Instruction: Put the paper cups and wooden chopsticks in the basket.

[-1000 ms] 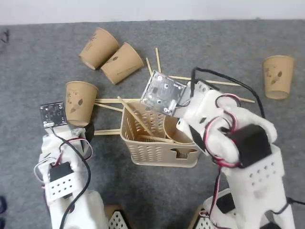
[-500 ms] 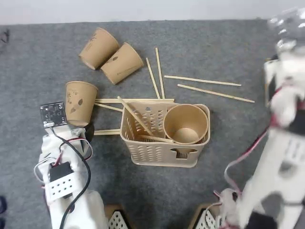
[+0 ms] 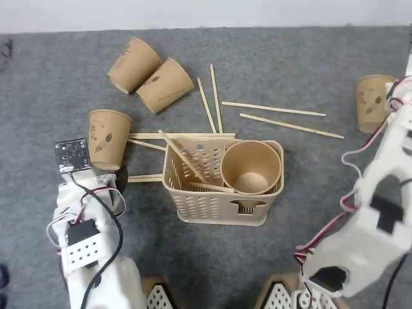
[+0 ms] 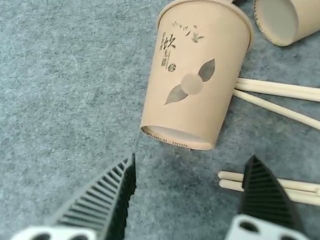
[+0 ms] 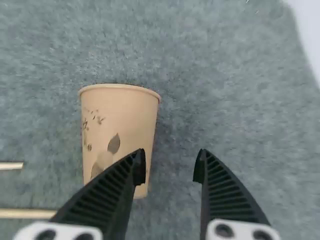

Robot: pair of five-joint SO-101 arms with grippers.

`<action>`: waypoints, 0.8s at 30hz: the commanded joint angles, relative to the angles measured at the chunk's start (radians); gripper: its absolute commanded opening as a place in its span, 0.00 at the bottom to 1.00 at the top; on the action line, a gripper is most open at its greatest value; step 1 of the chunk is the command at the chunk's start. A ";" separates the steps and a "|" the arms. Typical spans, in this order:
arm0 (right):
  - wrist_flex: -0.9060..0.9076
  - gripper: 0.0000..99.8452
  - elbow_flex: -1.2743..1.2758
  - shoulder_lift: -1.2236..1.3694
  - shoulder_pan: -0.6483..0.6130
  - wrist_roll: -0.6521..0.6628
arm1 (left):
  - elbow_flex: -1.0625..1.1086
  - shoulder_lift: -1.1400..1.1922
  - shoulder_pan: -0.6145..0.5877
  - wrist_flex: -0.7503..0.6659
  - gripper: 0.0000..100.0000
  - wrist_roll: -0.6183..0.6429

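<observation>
Paper cup (image 3: 373,103) at the right edge of the grey surface (image 3: 309,58) lies on its side beneath the right hand (image 5: 170,154). The hand's fingers are spread, one over the cup's base and the other over bare surface, a stance that suggests a grasp being lined up rather than made.

Near the middle, the basket (image 3: 219,209) already carries an upright cup (image 3: 251,167) in the half toward the right edge. A few chopsticks (image 3: 183,158) are propped slantwise in the other half, tips poking over the rim.

By the left edge, the left hand (image 4: 192,161) is likewise spread and empty. It sits just short of the base of a third cup (image 4: 195,80), which lies on its side beside a pair of sticks (image 4: 270,92). The wide gap looks set to take the cup's narrow end.

A fourth cup (image 3: 133,64) and a fifth cup (image 3: 165,85) lie touching toward the far-left corner. Loose chopsticks (image 3: 273,109) are strewn between the basket and the far edge. By this count, four cups and most of the sticks lie outside the basket, so the job looks well short of half done.
</observation>
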 commanded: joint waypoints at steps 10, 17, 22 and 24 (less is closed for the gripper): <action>0.094 0.18 -0.525 0.418 -0.033 -0.084 | -0.004 -0.020 0.008 -0.026 0.33 -0.009; 0.271 0.18 -0.646 0.493 -0.110 -0.084 | -0.004 -0.020 0.009 -0.026 0.33 -0.009; 0.351 0.18 -0.660 0.492 -0.193 -0.087 | -0.002 -0.020 0.035 -0.026 0.33 -0.011; 0.372 0.18 -0.660 0.492 -0.220 -0.087 | -0.002 -0.020 0.035 -0.026 0.33 -0.011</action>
